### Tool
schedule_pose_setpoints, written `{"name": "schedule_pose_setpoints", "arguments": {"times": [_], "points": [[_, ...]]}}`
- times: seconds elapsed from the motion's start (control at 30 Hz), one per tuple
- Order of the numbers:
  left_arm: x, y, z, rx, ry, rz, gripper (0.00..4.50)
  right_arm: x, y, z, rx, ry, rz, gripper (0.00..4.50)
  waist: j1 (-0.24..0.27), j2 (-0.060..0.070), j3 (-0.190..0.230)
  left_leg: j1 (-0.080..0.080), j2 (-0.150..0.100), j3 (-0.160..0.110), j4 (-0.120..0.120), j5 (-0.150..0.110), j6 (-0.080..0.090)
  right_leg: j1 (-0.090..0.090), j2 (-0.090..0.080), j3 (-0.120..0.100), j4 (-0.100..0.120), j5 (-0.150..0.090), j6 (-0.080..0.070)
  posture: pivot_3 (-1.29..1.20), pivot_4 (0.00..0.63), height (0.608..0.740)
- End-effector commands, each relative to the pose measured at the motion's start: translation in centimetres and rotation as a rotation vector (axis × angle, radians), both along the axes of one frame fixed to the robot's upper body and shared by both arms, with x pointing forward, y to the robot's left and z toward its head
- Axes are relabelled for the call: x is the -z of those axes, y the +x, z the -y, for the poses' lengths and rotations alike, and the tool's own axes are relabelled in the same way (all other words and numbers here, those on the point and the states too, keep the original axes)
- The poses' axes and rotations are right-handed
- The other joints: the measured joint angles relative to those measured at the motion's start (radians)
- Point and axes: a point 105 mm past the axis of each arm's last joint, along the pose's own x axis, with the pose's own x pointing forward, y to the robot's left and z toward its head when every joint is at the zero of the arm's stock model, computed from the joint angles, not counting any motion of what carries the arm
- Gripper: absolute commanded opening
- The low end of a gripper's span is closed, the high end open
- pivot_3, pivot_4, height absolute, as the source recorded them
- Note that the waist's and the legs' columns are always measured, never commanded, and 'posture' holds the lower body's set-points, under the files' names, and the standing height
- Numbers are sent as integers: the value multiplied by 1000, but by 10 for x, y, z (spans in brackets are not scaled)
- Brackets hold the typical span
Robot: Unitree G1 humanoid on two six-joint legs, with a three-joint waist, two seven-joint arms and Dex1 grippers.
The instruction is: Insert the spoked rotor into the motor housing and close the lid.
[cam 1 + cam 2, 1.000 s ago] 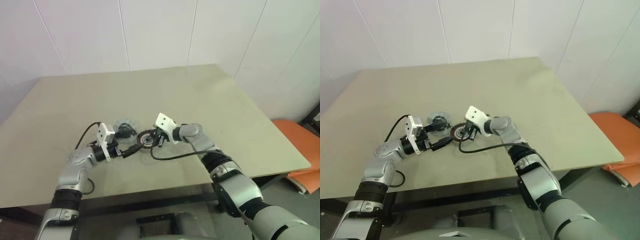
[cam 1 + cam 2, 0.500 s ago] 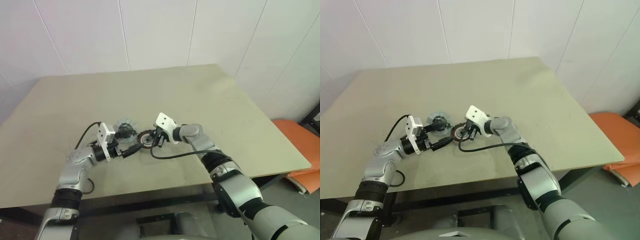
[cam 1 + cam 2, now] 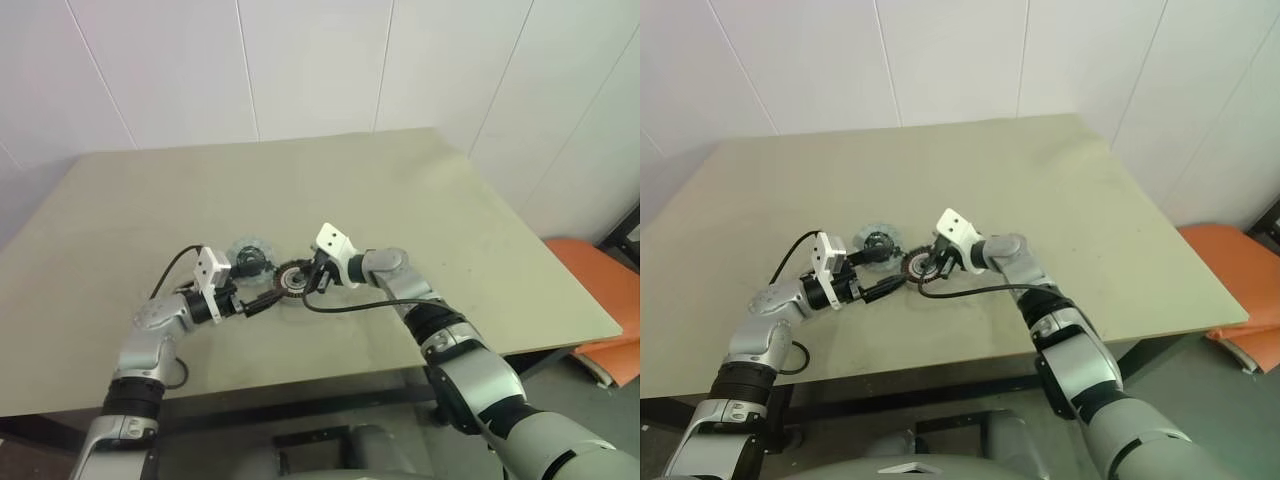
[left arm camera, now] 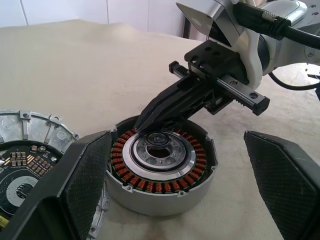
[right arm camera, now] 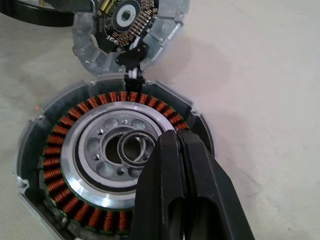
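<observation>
Your right gripper (image 5: 175, 145) is closed with nothing between its fingers, its tips resting over the centre ring of the spoked rotor (image 4: 160, 172). The motor housing, with its copper windings, sits flat on the worktop (image 3: 400, 200), towards the near edge and left of the middle. Your left gripper (image 4: 175, 185) is spread wide, its pads on either side of the housing without touching it. The lid lies just beside the motor housing.

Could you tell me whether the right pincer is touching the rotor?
Touching. In the left wrist view, the shut right pincer rests its tip on the rotor, at the inner ring's edge.
</observation>
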Motion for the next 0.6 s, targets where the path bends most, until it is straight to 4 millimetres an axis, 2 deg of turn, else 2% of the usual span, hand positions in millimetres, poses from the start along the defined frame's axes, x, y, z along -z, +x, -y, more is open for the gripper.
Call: {"name": "schedule_pose_setpoints", "arguments": {"times": [0.03,0.23,0.6], "points": [[-11,4,1,13,8,51,4500,-17,5,-2,-12,26,47,43,1,0,0,0,0,0,0,0,0,0,0,0,0,0,0,0,0,740],[-11,4,2,14,9,51,4500,-22,7,8,-31,-2,55,43,2,0,0,-1,-1,0,0,0,0,0,-1,0,0,0,0,0,0,740],[-11,5,2,15,10,51,4500,-19,3,3,-43,-1,48,43,1,0,0,-1,-1,0,0,0,0,0,-1,0,0,0,0,0,0,740]]}}
